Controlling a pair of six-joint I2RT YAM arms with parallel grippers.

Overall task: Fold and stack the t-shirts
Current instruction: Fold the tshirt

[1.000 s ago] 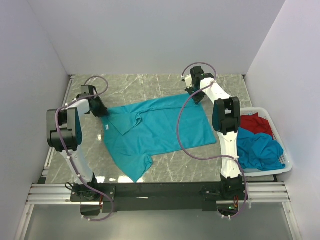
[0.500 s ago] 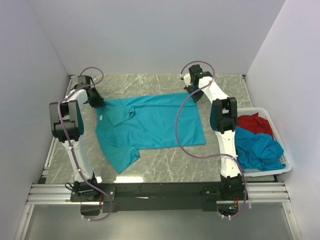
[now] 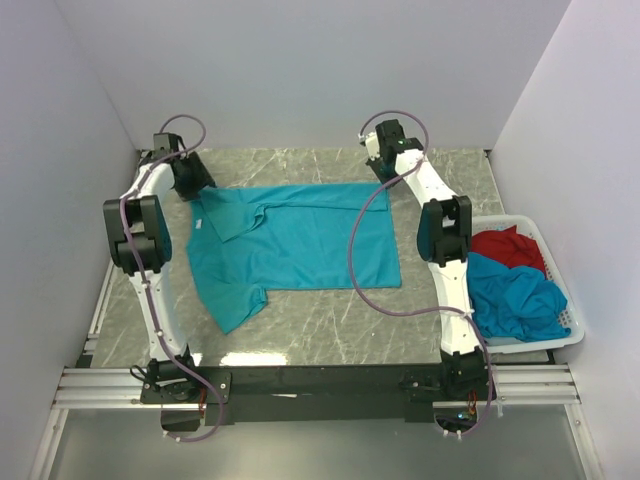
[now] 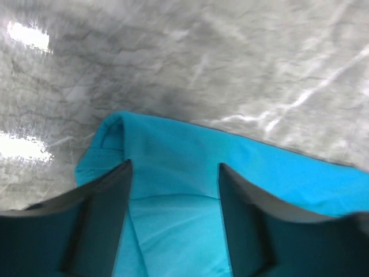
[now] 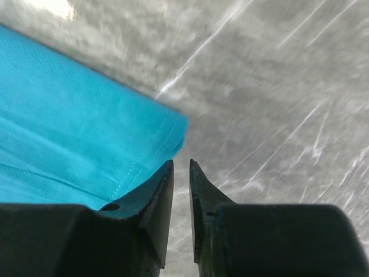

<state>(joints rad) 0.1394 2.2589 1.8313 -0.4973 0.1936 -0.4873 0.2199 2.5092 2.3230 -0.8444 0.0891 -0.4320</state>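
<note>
table: grey marble-patterned top. lying on it: teal t-shirt, spread flat; white slatted basket at the right edge.

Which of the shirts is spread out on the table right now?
The teal t-shirt, lying flat between both grippers. The red shirt and blue shirt sit crumpled in the white basket.

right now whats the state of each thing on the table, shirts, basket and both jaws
teal shirt: spread flat on the table, far side folded over onto the body, one sleeve pointing toward the near edge
red shirt: crumpled in the basket
blue shirt: crumpled in the basket
basket: upright, holding both shirts
left gripper: jaws open over the shirt's corner
right gripper: jaws nearly closed, nothing between them
</note>
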